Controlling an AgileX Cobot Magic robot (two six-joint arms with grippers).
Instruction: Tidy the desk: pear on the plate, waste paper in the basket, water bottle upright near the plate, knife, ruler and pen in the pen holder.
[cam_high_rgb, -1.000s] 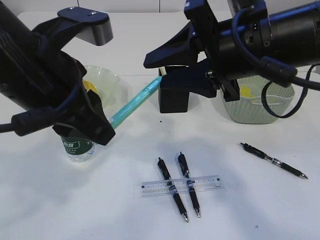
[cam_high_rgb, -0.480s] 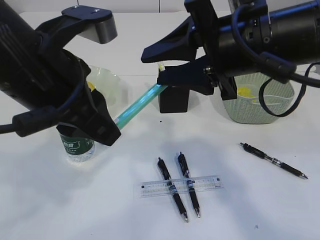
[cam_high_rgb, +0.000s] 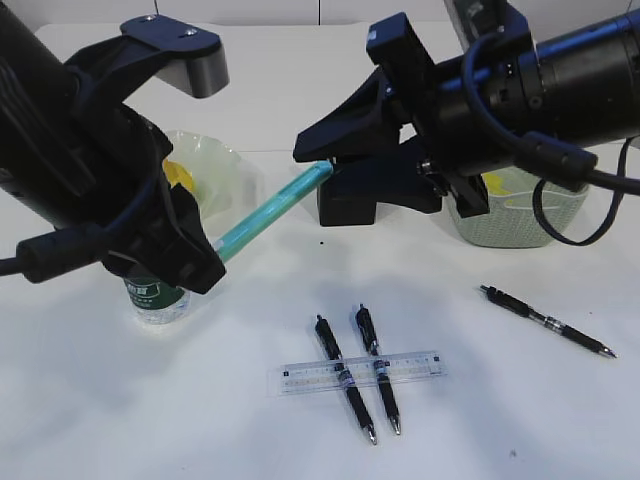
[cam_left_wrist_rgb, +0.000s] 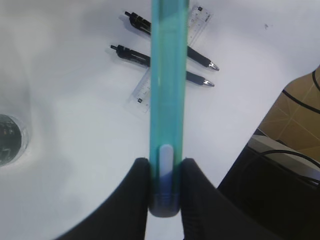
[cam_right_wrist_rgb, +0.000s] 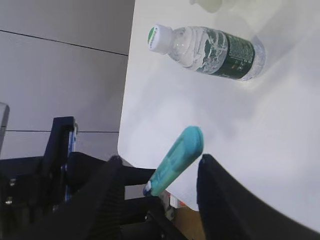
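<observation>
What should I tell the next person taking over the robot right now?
Left gripper: fingers shut on the teal knife, held in the air.
Right gripper: open, with the knife's free end between its fingers, not yet gripped.
Done: water bottle upright by the plate; something yellow sits on the plate, likely the pear; something yellow, maybe paper, lies in the basket.
Left: knife into the pen holder; then the ruler, the two pens under it, and the third pen to their right.
</observation>
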